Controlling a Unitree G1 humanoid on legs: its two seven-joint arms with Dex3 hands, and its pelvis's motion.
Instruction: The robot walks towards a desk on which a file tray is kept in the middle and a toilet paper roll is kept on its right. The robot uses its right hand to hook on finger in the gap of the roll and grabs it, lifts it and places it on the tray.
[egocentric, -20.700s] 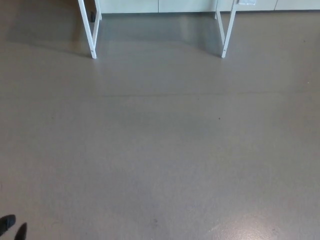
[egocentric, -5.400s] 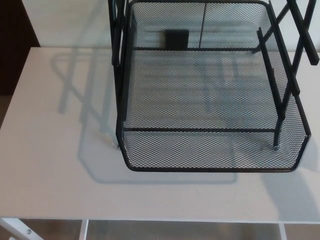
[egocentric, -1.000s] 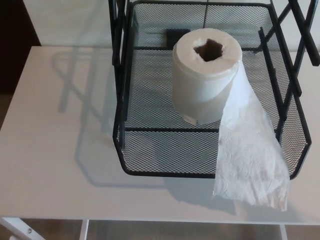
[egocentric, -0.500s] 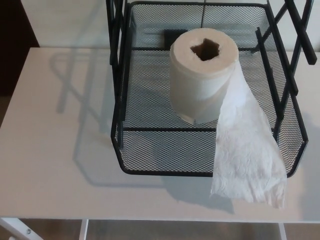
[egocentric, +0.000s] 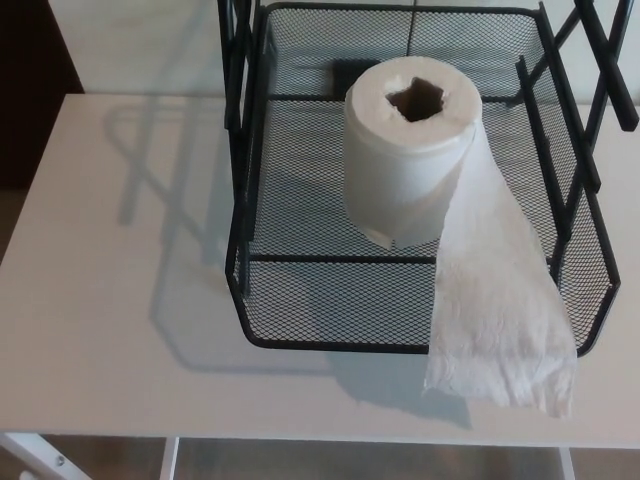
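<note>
Nearest the camera, a loose tail of paper hangs over the tray's front rim onto the desk. Beyond it the roll stands upright in the tray, core hole facing up. Neither hand shows, so which way the roll lies from the right hand, which hand is nearer, and how either is set cannot be told. A few seconds ago the tray was empty; placing looks done.

Roll in tray on desk
</note>
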